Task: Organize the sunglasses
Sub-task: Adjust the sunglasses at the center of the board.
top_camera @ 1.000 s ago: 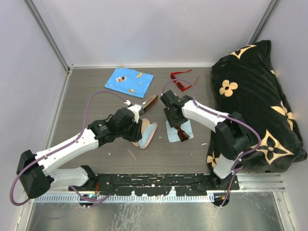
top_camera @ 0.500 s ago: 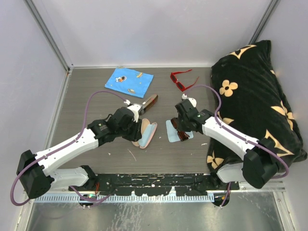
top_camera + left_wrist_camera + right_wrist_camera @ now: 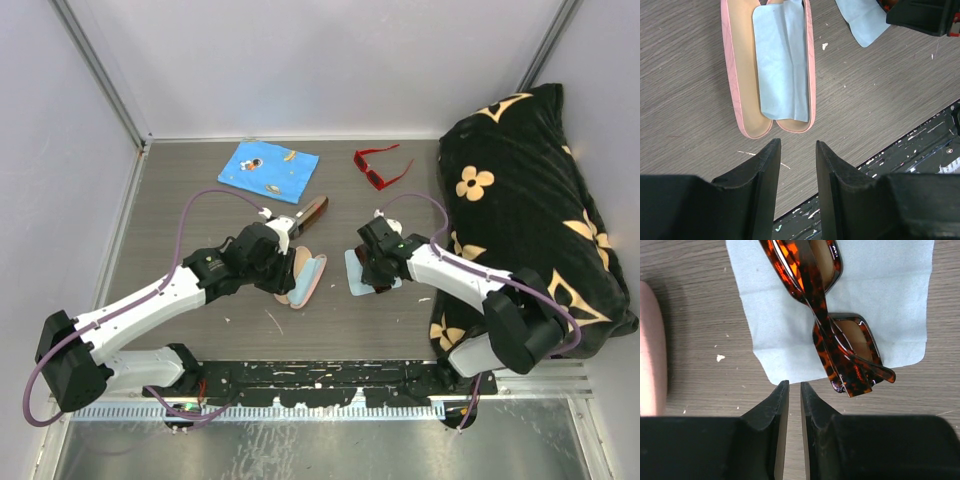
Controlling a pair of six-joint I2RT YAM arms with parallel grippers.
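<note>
The dark brown tortoiseshell sunglasses [image 3: 825, 325] lie folded on a light blue cloth [image 3: 880, 290]; in the top view their far and near ends show around my right gripper [image 3: 372, 272]. In the right wrist view that gripper [image 3: 795, 384] is shut and empty, at the cloth's near edge, just left of the folded temples. The red sunglasses [image 3: 380, 168] lie open at the back. My left gripper [image 3: 282, 275] hovers by the open pink case [image 3: 305, 278]; its fingers [image 3: 771, 165] are slightly apart and empty, just short of the case's end [image 3: 737, 80].
A pale blue cloth [image 3: 782, 60] lies inside the pink case. A slim brown-and-black case [image 3: 311, 214] lies behind it. A bright blue printed cloth [image 3: 268, 168] is at the back left. A big black patterned cushion [image 3: 530, 200] fills the right side.
My right gripper has moved from the far left of the cloth to the right, then nearer, over the brown sunglasses, which stay on the cloth. The left arm has not moved.
</note>
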